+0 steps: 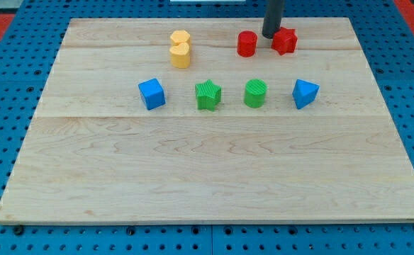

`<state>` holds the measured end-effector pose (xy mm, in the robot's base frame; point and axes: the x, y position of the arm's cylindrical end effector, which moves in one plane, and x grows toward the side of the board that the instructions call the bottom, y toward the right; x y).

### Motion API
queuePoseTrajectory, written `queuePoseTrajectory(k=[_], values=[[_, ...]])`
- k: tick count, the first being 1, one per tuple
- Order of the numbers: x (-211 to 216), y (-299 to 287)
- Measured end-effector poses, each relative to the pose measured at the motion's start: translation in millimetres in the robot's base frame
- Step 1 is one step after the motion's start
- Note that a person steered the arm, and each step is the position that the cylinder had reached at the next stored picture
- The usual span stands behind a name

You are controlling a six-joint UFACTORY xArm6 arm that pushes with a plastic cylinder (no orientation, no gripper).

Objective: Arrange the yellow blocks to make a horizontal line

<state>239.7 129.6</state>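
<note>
Two yellow blocks sit at the board's upper left-centre, touching, one above the other: a yellow hexagon block on top and a yellow heart-like block just below it. My tip is at the view's top, between a red cylinder on its left and a red star block on its right, close to the star. The tip is well to the right of the yellow blocks.
A row crosses the middle of the wooden board: a blue cube, a green star, a green cylinder and a blue wedge-shaped block. Blue pegboard surrounds the board.
</note>
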Motion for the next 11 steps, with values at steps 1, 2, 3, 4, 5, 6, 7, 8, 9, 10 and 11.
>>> queuePoseTrajectory(k=[1,2,3,4,5,6,7,8,9,10,11], values=[[17.7,14.5],[22.9,-16.5],[45.5,-48.4],[76.1,-63.6],[80.7,-119.4],[58.5,-185.4],[69.4,-209.3],[74.4,-214.0],[62.0,-272.2],[51.5,-306.4],[80.7,-272.8]])
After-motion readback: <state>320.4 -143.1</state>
